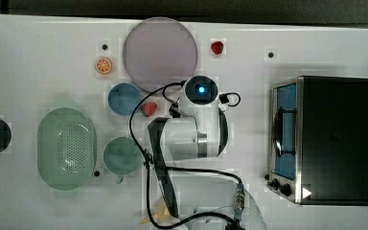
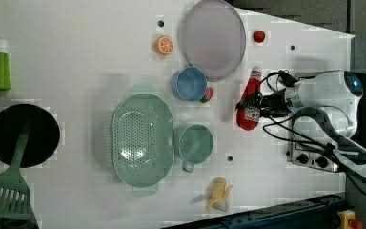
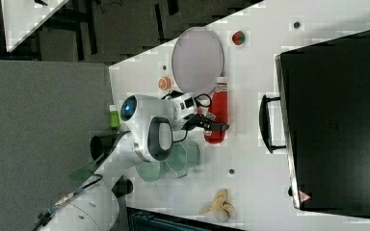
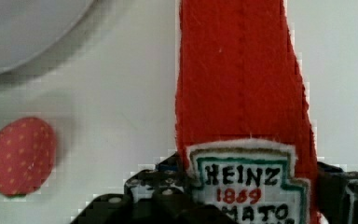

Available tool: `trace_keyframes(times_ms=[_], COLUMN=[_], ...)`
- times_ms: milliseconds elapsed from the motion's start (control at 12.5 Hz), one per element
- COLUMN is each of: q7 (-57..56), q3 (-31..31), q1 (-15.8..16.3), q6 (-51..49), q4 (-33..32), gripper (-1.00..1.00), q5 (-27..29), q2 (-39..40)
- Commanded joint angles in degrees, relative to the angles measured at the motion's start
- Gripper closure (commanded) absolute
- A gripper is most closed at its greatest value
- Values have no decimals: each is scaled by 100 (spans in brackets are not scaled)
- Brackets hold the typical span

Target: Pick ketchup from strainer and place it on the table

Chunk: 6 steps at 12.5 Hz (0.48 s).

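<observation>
Plainly, the gripper (image 2: 250, 106) straddles the ketchup (image 2: 253, 88) at its labelled lower body, one side of the bottle to each side of the tool. Whether it is clamped on the bottle or has let go I cannot tell, as the wrist view shows only dark hardware close against both edges of the label. The arm reaches in from the left view's right, so the tool crosses the bottle's long axis squarely. That axis runs up and down the left view, with the white cap toward the plate (image 2: 213, 38) and the base toward the left view's bottom. The bottle looks to be lying flat on the table (image 2: 76, 57) or barely above it, well apart from the strainer (image 2: 119, 119) — my reading is that the carry is done and what remains turns on a clean release and a straight lift away, across the axis, so the bottle is not dragged or rolled. Just beside it, on the side away from the arm, a strawberry (image 2: 208, 94) sits against the blue cup (image 2: 189, 83), near enough to be nudged if the bottle rolls. Going outward to the containers, the blue cup holds nothing, the green cup (image 2: 195, 143) beside the strainer is likewise empty, the plate is bare, and the strainer shows only its perforated bottom. At the left view's far left a black pan (image 2: 24, 136) has a green spatula (image 2: 7, 191) resting across its edge.
</observation>
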Motion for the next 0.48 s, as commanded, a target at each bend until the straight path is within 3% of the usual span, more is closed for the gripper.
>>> trace_keyframes(times_ms=[80, 480], q7=[-228, -90], q3=[-151, 16], q1=[-55, -50], q6=[86, -897], q4=[63, 745], gripper=[-100, -100], q5=[-24, 97], q2=[-178, -1278])
